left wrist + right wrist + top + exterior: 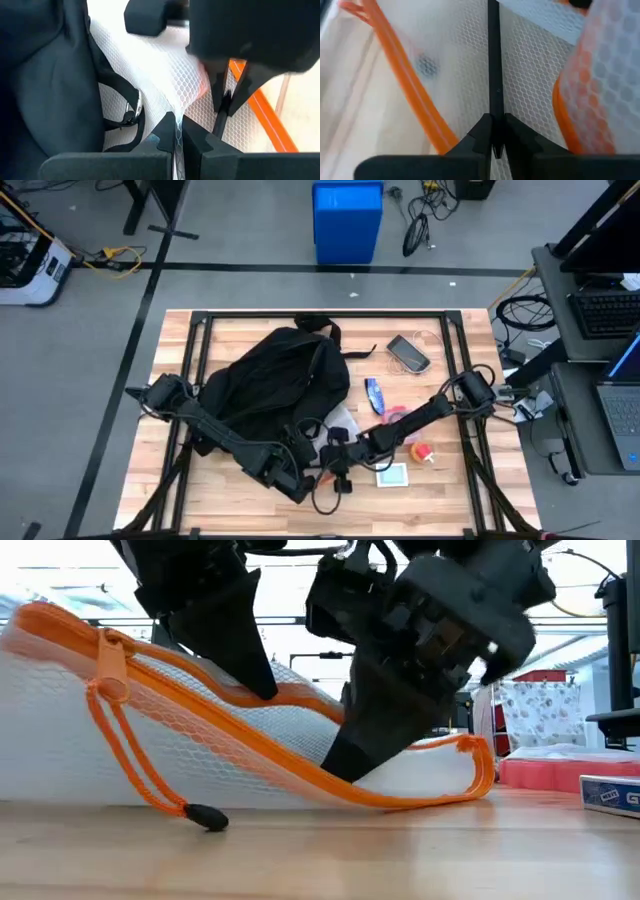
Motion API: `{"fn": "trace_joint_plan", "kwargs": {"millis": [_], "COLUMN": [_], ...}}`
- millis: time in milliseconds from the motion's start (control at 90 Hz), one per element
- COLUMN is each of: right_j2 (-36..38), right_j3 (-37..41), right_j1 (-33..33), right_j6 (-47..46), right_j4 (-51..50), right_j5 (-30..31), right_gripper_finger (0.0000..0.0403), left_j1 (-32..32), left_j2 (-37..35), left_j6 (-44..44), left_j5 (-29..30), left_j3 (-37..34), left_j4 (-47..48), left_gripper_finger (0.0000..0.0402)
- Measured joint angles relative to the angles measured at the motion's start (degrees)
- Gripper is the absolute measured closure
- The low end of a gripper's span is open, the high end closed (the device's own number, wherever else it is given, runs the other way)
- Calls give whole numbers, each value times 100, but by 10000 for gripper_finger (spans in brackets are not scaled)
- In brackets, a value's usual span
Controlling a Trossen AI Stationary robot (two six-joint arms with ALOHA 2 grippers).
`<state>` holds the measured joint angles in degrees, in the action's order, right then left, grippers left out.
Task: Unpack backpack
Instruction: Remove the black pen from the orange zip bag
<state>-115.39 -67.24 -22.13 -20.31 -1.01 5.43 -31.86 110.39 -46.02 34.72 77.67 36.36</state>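
From above, the backpack (272,385) lies on the left half of the table (455,500), well back from the near edge. Both arms reach in to meet at the near middle. The left claw (300,477) and the right claw (337,462) are close together there. A phone (408,352), a blue thing (374,394), a red thing (421,450) and a small card (392,475) lie on the right side.

From the table's level, a white mesh pouch (60,740) with an orange zip (250,745) rests on the wood. Both claws press down into it from above. A cord with a black end (205,817) hangs off the zip pull.

The left wrist camera shows the left claw (176,141) pinched shut on a thin fold of the pouch's mesh (160,70). The backpack (40,90) is just beside it.

The right wrist camera shows the right claw (494,136) squeezed shut on a thin black stick.

What could go wrong? I think the left claw holds only a tiny bit of net. If it pulls too hard, the net might rip or slip out. If that arm lifts too fast, the pouch could twist and drop. The cord might also catch on a backpack strap (131,116).
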Motion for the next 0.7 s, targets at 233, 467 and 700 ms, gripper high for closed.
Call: {"fn": "trace_joint_plan", "kwargs": {"millis": [233,467,700], "right_j2": [526,1188,1968], "right_j3": [-7,-9,-9], "right_j1": [-11,-173,-556], "right_j6": [16,-346,-1146], "right_j4": [-686,-2413,-4015], "right_j5": [-77,-409,-766], "right_gripper_finger": [382,382,382], "left_j1": [3,41,61], "left_j2": [0,-2,-7], "left_j6": [31,6,-13], "left_j5": [0,0,43], "left_j3": [0,0,0], "left_j4": [-1,88,57], "left_gripper_finger": [402,402,402]}}
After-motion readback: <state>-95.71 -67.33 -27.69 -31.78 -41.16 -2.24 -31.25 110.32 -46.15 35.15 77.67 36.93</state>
